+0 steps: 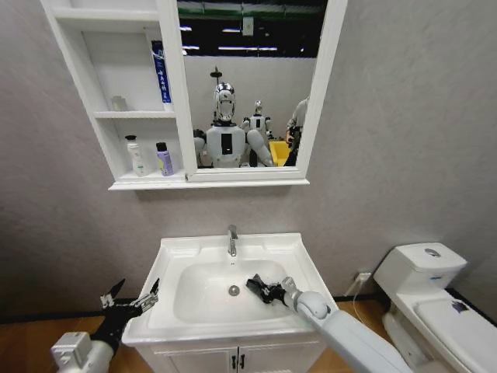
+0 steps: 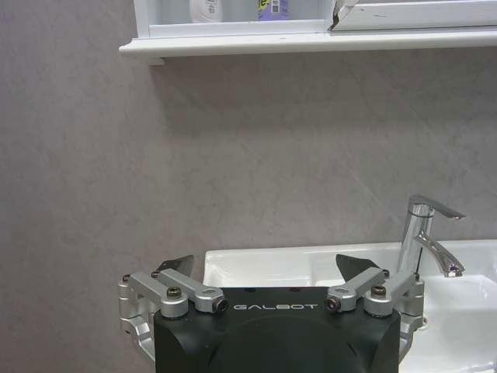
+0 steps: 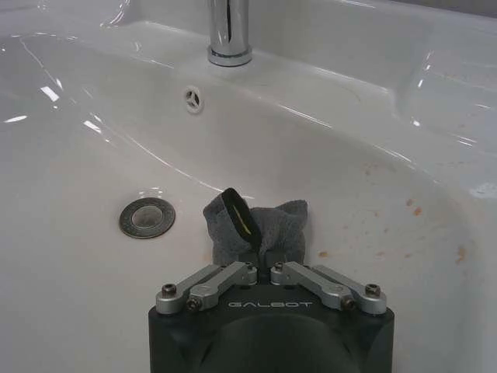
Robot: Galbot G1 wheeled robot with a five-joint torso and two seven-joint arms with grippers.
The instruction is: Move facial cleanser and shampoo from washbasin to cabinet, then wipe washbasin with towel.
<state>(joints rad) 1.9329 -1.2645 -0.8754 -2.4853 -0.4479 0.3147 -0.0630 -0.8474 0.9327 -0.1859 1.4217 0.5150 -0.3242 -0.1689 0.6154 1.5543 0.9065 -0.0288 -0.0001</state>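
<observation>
1. The cabinet (image 1: 116, 93) hangs high above both grippers, with two bottles on its lowest shelf.
2. The washbasin (image 1: 299, 256) is under the right gripper (image 1: 268, 291).
3. The left gripper (image 1: 128, 299) waits wide open, just left of the basin.
4. The towel (image 3: 268, 229) is pinched tight in the right gripper – down in the bowl, near the drain (image 3: 146, 217).

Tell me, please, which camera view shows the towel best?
The right wrist view: the towel sits close up, pinched in the right end effector beside the drain. The head view shows it small inside the washbasin.
</observation>
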